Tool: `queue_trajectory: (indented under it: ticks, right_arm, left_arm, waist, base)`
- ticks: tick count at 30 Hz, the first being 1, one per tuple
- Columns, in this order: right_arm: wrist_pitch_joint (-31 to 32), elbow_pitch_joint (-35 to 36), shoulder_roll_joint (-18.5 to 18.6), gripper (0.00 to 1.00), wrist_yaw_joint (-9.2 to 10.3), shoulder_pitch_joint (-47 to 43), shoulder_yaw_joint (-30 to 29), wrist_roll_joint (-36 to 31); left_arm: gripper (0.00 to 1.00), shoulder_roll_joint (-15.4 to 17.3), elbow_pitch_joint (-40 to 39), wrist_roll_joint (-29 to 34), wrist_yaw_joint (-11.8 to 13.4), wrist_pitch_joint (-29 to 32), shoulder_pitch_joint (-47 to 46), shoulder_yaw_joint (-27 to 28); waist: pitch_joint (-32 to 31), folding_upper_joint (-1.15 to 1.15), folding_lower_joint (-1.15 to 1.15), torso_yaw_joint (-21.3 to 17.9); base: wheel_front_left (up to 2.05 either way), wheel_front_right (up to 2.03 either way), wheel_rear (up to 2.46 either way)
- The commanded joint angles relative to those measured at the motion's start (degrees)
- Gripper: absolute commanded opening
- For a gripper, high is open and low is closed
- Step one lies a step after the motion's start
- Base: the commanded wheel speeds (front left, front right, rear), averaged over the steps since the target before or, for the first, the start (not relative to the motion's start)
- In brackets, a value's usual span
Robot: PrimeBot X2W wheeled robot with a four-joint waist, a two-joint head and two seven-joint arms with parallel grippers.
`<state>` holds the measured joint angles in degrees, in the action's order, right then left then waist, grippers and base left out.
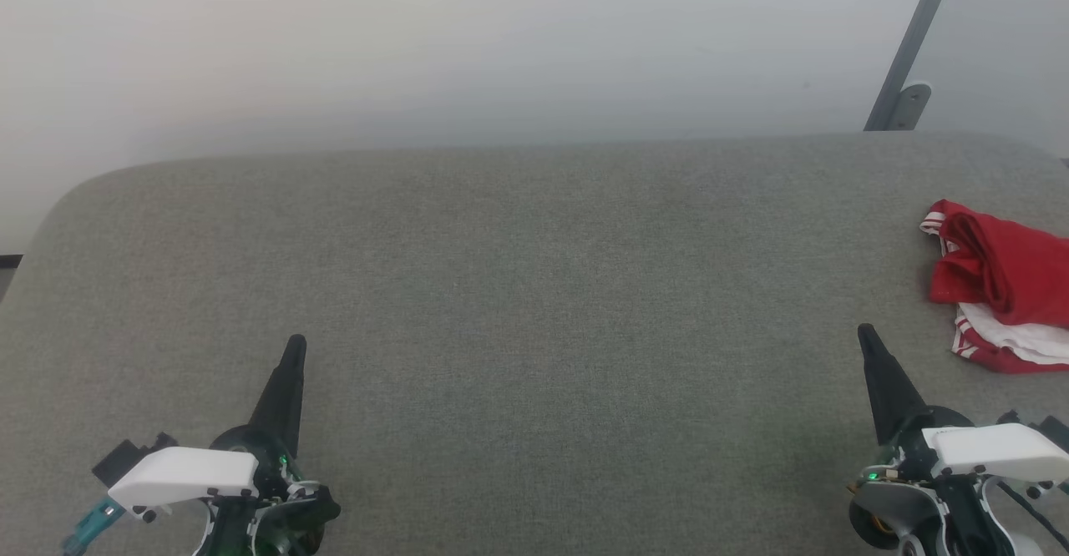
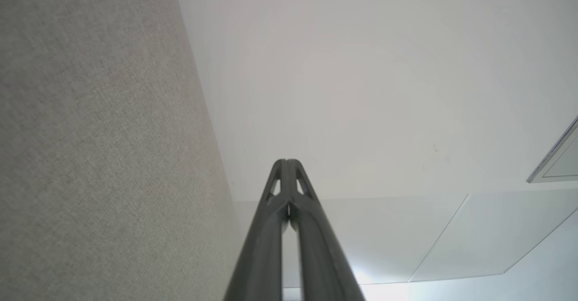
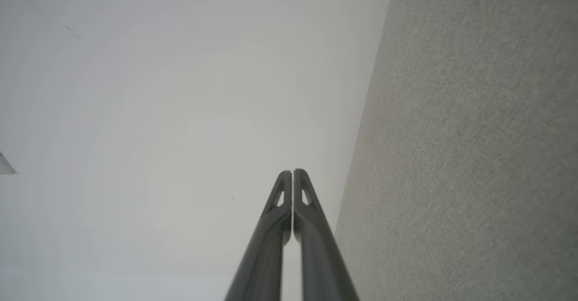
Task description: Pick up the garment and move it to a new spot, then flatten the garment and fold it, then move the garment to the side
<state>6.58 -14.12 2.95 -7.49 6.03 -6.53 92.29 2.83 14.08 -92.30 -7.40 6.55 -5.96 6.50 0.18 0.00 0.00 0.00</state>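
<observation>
Bench [image 1: 534,289]: grey woven fabric top with rounded far corners, seen against a pale wall [image 1: 417,38].

Garment [image 1: 998,285]: lies on the bench at the far right, as a folded stack cut off by the head view's right edge. Red fabric is on top and a white panel shows underneath. Red-and-white striped trim is seen at the stack's upper-left corner and along its lower-left edge. It is folded and lies at the side.

Left gripper [image 1: 295,341]: seen at the lower left of the head view, pointed away from the robot, over the bench. Its fingers [image 2: 266,228] are pressed together at the tips in the left wrist view, with nothing between them. It is well apart from the garment.

Right gripper [image 1: 863,331]: seen at the lower right of the head view, leaning slightly left, over the bench. Its fingers [image 3: 311,237] are together in the right wrist view, with nothing held. The garment sits near it, up and to the right of the tip, with bare bench fabric between them and no contact.

Neither fingertip touches the bench fabric.

A grey metal strut [image 1: 910,47] with a foot bracket is seen beyond the bench's far right corner. In both wrist views the bench fabric is on one side and the pale wall on the other.
</observation>
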Motion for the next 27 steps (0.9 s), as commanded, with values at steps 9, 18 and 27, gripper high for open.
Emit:
queue_trajectory:
  ticks: [9,18,27]
  right_arm:
    - [0.1,0.2,-0.2,0.0,0.0,0.4,0.0,0.2]
    - [0.1,0.2,-0.2,0.0,0.0,0.4,0.0,0.2]
    - [0.1,0.2,-0.2,0.0,0.0,0.4,0.0,0.2]
  left_arm:
    - [0.0,-0.1,0.0,-0.1,-0.2,0.2,-0.6,0.2]
    - [0.0,-0.1,0.0,-0.1,-0.2,0.2,-0.6,0.2]
    - [0.0,-0.1,0.0,-0.1,-0.2,0.2,-0.6,0.2]
  waist:
    - [0.0,0.0,0.0,0.0]
    - [0.0,0.0,0.0,0.0]
    - [0.0,0.0,0.0,0.0]
  base:
    - [0.0,0.0,0.0]
    - [0.0,0.0,0.0]
    - [0.0,0.0,0.0]
